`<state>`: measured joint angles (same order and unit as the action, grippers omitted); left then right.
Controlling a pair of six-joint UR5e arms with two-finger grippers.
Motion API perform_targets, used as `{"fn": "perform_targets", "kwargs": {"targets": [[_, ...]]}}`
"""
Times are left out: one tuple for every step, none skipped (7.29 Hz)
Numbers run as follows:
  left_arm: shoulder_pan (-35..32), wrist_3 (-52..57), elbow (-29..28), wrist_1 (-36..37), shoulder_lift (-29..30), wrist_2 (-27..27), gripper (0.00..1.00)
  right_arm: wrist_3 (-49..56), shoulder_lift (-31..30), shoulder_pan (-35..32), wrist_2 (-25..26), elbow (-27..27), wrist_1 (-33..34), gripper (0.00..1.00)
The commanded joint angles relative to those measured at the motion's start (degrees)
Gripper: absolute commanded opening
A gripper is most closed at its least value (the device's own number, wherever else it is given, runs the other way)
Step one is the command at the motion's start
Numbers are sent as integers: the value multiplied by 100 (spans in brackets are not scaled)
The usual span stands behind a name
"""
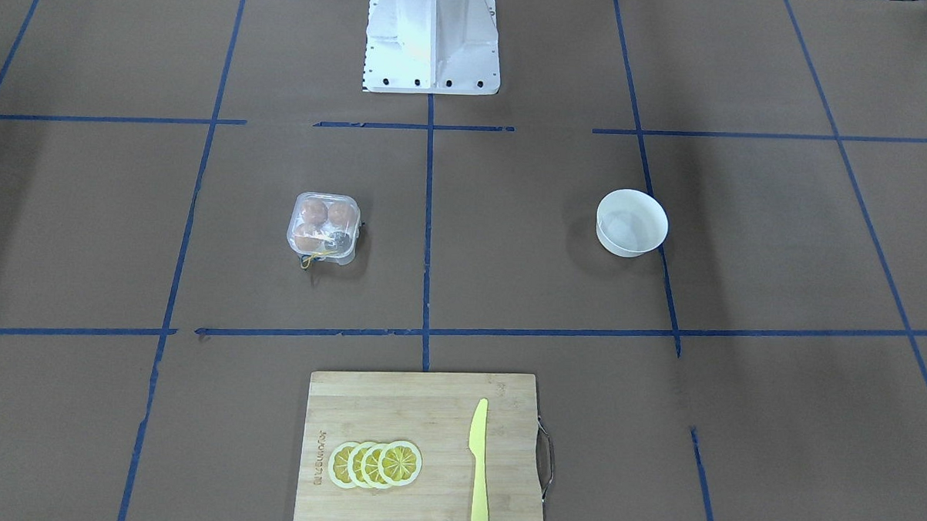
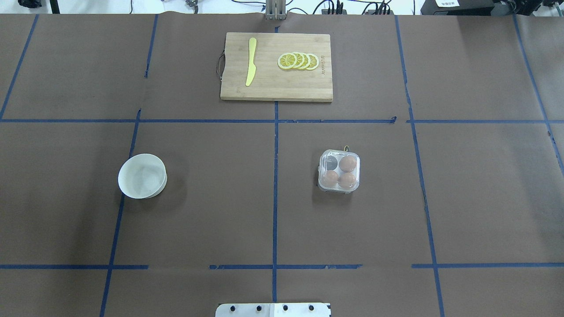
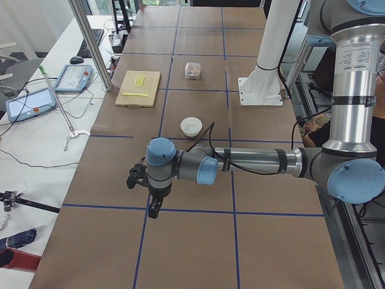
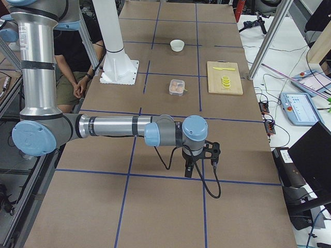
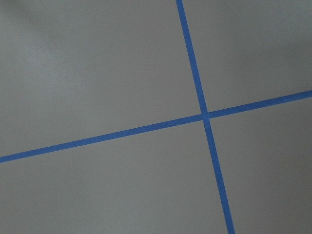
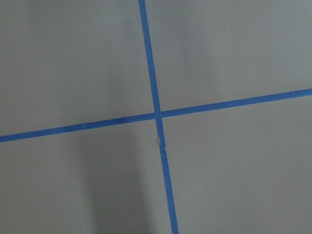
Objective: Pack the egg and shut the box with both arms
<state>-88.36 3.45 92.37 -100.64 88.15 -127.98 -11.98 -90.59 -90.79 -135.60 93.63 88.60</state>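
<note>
The clear box [image 2: 339, 171] sits right of the table's centre, also seen in the front view [image 1: 323, 228]. Three orange-brown eggs fill three of its cells, one egg [image 2: 348, 164] at the far right; the fourth cell looks dark. Its clear lid seems to lie over the cells, with the yellow-blue string at the far edge. My left gripper [image 3: 154, 209] hangs over bare table at the robot's left end, far from the box. My right gripper [image 4: 190, 170] hangs over the right end. Both are open. Both wrist views show only table and blue tape.
A white bowl [image 2: 142, 175] stands left of centre. A wooden cutting board [image 2: 276, 83] at the far edge carries a yellow knife [image 2: 251, 61] and several lemon slices [image 2: 298, 61]. The white robot base [image 2: 273, 309] is at the near edge.
</note>
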Motion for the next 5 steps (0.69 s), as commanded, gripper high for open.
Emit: {"fn": "perform_targets", "kwargs": {"targets": [[3, -586, -17, 9, 0, -287, 100, -15, -2, 0, 34, -72, -19, 100], [-6, -878, -18, 1, 0, -394, 100, -7, -2, 8, 43, -116, -27, 100], [3, -881, -18, 0, -9, -395, 100, 2, -2, 0, 51, -160, -36, 100], [-6, -881, -18, -17, -9, -403, 100, 11, -2, 0, 60, -169, -36, 100], [3, -881, -9, -26, -9, -404, 100, 20, -2, 0, 69, -178, -36, 100]]}}
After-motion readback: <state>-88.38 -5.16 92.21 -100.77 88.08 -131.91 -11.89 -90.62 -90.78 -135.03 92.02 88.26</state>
